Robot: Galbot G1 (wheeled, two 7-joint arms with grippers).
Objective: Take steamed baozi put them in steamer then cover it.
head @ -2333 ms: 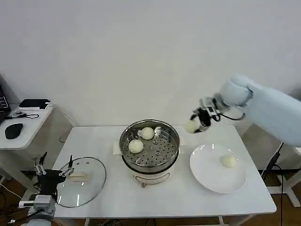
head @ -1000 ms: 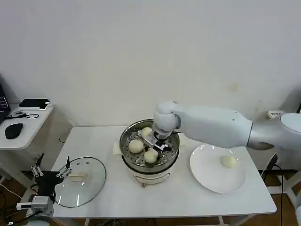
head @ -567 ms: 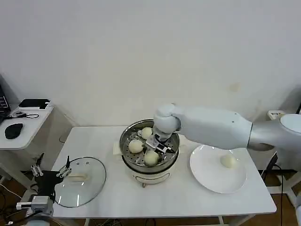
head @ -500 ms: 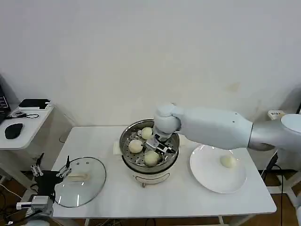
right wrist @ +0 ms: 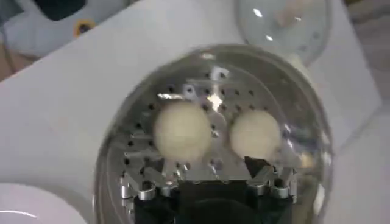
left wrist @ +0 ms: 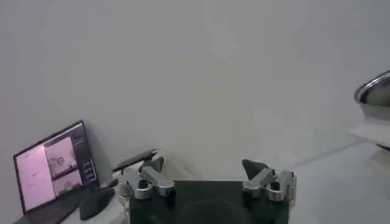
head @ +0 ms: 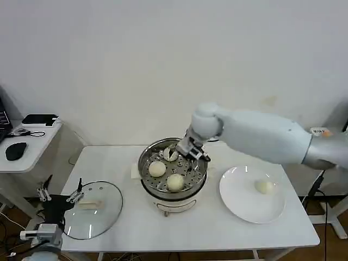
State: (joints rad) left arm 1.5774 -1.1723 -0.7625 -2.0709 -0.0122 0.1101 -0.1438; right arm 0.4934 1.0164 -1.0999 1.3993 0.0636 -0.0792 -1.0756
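**Three baozi in steamer, one on plate**

R gripper [head: 187, 154] hovers over steamer [head: 148, 160], fingers spread, holding nothing. Three baozi [head: 175, 182] on the tray inside; 4th bun [head: 264, 186] on plate [head: 239, 204], right of steamer. Cover [head: 103, 215] lies on table [head: 163, 231] at left. L gripper [head: 60, 196] idle by cover, fingers apart, empty.

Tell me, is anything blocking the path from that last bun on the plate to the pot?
Nothing visible does. The last bun sits alone on the white plate, the steamer is uncovered, and the cover lies off by the left gripper. The open right gripper hovers over the steamer.
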